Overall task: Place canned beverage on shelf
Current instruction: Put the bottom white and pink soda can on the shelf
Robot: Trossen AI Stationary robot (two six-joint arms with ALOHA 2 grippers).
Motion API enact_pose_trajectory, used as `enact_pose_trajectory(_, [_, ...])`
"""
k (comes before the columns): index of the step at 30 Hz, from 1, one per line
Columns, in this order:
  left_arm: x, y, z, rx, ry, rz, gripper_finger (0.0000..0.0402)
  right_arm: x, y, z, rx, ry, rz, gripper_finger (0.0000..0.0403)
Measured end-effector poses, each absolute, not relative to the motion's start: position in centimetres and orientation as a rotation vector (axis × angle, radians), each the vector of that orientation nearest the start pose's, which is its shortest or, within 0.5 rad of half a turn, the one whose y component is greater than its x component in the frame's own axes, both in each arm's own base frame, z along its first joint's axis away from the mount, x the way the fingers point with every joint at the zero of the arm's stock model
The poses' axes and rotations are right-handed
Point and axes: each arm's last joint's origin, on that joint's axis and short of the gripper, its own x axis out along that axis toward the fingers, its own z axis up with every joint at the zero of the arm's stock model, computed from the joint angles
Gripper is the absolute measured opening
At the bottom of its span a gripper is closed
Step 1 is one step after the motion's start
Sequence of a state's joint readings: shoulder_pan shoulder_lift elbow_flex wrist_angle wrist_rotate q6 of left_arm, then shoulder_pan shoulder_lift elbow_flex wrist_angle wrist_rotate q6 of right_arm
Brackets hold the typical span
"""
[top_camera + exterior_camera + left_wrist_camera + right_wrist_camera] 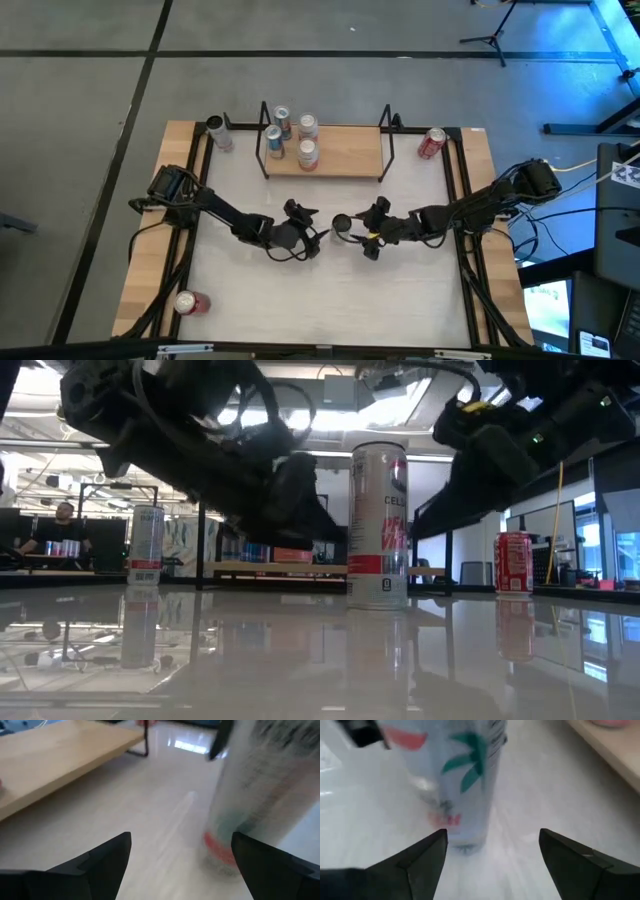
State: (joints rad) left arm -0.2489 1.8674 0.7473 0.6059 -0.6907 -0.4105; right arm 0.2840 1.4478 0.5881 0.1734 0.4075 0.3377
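can upright mid-table, between both arms, well short of the shelf at the far edge | left gripper wide open, empty, just left of it | right gripper open, empty, facing it, probably lining up to grasp | four cans already on shelf's left end

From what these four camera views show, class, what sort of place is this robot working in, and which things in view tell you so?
Probably a robotics lab or workshop, not a shop. The table stands on a bare grey floor with a tripod stand beside it. The low view shows an open room with ceiling lights, and a person sits at a desk.
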Motion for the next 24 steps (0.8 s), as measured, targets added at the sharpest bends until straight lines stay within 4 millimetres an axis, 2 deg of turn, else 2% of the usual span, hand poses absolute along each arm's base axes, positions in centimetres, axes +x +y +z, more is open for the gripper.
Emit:
enact_pose_trajectory(15, [33.3, -5.2, 11.8, -0.153, 0.358, 0.549, 0.0335, 26.7, 6.8, 17.2, 0.143, 0.480, -0.131, 0.0314])
enact_pose_trajectory(21, [33.1, -5.0, 11.4, -0.127, 0.403, 0.558, 0.0335, 26.5, 7.0, 17.2, 0.147, 0.518, -0.037, 0.0314])
enact_pose_trajectory(24, [32.7, -5.3, 11.4, -0.112, 0.456, 0.556, 0.0335, 26.3, 6.9, 18.4, 0.134, 0.525, -0.040, 0.0314])
